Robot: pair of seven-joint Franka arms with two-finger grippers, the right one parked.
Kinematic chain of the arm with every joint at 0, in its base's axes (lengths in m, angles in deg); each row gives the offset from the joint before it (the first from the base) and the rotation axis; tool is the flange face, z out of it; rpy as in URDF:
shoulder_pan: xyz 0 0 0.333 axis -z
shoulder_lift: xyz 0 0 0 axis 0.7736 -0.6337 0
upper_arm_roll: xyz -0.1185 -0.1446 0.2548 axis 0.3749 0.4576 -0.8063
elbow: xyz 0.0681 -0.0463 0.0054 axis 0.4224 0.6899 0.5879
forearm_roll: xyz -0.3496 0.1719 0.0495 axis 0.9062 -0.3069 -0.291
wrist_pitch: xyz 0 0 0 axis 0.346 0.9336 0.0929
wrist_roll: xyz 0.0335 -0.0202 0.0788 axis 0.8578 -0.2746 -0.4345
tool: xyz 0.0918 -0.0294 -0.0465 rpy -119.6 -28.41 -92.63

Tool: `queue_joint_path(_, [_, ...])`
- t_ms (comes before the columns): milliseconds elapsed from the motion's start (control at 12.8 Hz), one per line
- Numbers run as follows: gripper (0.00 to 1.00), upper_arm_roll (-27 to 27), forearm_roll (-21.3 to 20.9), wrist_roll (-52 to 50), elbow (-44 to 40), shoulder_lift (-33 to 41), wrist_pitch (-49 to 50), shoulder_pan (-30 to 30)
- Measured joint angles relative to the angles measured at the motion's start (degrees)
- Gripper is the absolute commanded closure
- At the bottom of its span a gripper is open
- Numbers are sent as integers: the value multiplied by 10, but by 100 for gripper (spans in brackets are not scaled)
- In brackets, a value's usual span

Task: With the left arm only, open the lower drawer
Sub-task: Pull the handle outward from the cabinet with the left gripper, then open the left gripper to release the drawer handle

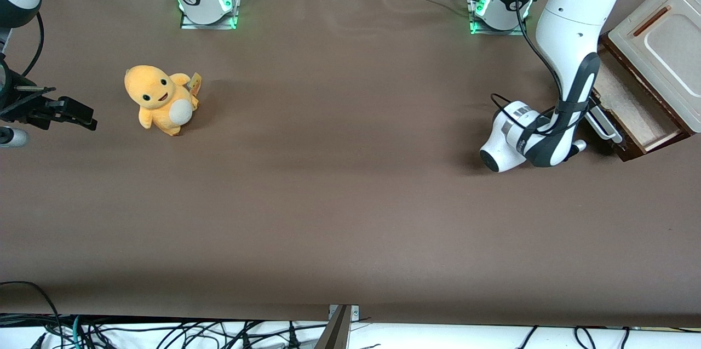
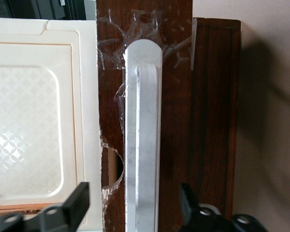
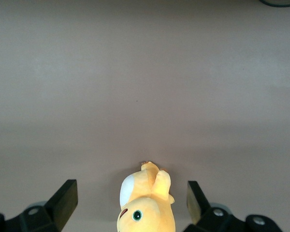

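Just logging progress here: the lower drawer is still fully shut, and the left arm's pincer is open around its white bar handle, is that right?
Not quite. The lower drawer is already pulled partway out; the front view shows its pale inside. The rest holds: in the left wrist view the pincer is open with a finger on each side of the white bar handle.

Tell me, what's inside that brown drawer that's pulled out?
The lower drawer shows only a pale, bare bottom; nothing lies on the part in view. The end under the cabinet is covered. The open gripper straddles its white handle.
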Motion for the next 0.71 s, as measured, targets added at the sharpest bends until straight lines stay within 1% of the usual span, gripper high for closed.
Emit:
queue_joint_path(157, [0,1,5,14,-8,2,0,1])
queue_joint_path(392, [0,25,36,21,-28,15,0,0])
queue_joint_path(549, [0,44,64,24,-44,25,0,0])
queue_joint_path(706, [0,53,102,54,-75,28,0,1])
